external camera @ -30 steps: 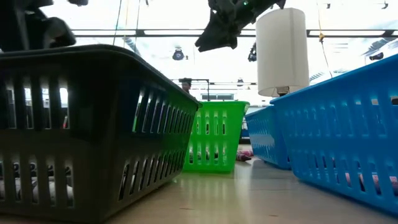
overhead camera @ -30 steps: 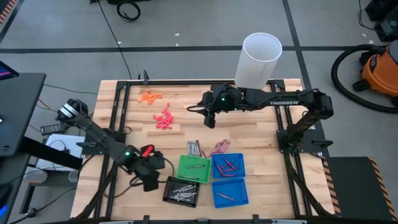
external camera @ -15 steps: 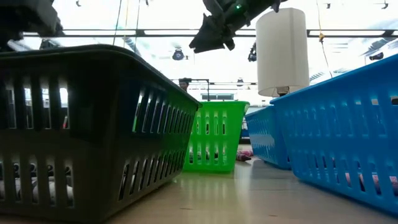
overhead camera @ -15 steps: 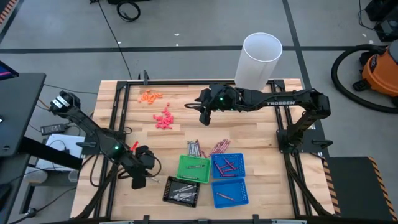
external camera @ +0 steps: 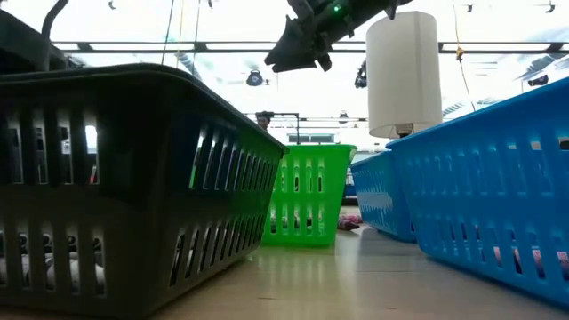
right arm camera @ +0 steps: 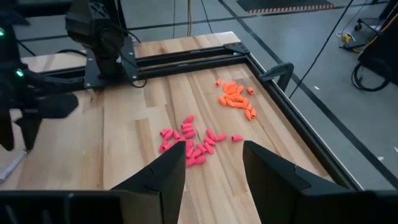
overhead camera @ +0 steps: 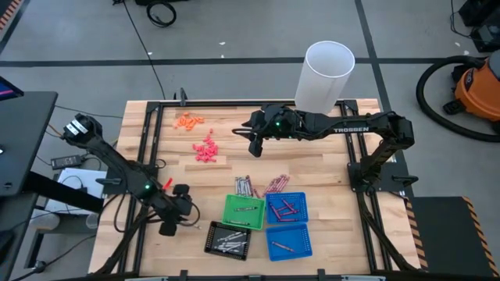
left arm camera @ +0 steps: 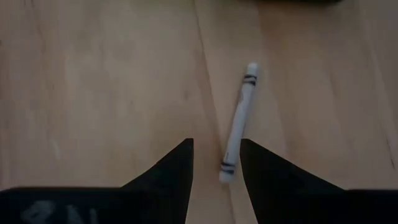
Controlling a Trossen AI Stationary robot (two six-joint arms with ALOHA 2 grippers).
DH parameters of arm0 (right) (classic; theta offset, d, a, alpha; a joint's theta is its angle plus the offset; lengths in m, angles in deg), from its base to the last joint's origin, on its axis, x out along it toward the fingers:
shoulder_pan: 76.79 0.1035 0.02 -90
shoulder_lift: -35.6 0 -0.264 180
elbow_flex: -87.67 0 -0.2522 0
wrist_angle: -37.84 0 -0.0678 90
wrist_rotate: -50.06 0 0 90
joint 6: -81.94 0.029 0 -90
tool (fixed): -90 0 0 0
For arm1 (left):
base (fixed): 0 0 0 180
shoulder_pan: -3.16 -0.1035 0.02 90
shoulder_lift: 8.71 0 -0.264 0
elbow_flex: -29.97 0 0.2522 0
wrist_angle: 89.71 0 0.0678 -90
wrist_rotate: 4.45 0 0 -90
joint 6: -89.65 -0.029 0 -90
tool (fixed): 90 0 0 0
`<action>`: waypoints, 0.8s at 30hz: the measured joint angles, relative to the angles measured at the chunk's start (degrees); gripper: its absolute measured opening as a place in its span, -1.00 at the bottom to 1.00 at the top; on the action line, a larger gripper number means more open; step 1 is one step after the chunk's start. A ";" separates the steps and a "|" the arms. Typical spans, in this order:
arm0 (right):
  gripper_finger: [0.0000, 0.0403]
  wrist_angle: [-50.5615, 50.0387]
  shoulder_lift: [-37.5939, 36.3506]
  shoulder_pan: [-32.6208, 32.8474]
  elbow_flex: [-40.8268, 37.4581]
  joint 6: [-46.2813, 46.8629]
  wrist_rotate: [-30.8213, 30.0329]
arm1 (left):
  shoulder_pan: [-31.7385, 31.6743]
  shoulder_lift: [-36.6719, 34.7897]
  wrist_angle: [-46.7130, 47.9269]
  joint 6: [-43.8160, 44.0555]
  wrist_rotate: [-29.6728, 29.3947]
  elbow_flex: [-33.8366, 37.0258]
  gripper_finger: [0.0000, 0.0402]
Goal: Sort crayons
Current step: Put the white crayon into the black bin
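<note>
A whitish crayon [left arm camera: 237, 121] lies flat on the bare wood near the table's near left edge. My left gripper [left arm camera: 216, 152] hangs open just above it, pointing steeply down, with the crayon's nearer end between the fingertips; in the high view this gripper [overhead camera: 166, 228] stands left of the black tray. More crayons lie loose, grey ones [overhead camera: 244, 186] and maroon ones [overhead camera: 275, 184]. Others lie in the black tray [overhead camera: 226, 238], the green tray [overhead camera: 244, 211] and two blue trays [overhead camera: 287, 208] [overhead camera: 287, 240]. My right gripper [overhead camera: 254, 145] hangs open, high over the table's middle.
A cluster of orange bits [overhead camera: 189, 120] and one of pink bits [overhead camera: 205, 150] lie at the far left. A tall white cylinder [overhead camera: 324, 74] stands at the far edge. Black frame rails run along the table's sides. Bare wood lies left of the trays.
My left gripper has gone from beside the black tray's left end toward the table's left edge and down toward the wood, rolling as it went. It has stayed open. My right gripper has tipped a little nearer to level.
</note>
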 joint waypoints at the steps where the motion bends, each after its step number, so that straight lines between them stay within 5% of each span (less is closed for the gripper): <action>1: -0.17 -0.03 0.00 0.00 0.00 0.27 0.40 | -0.02 0.00 -1.91 -0.03 -0.02 0.90 -0.30; 11: -0.17 -0.07 -0.02 0.07 0.00 0.42 1.45 | 0.13 0.61 -8.32 -6.07 0.19 3.55 -0.30; 24: -0.17 -0.11 -0.02 0.24 0.00 0.62 2.94 | 0.13 9.63 -13.62 -8.57 -0.58 3.23 -0.30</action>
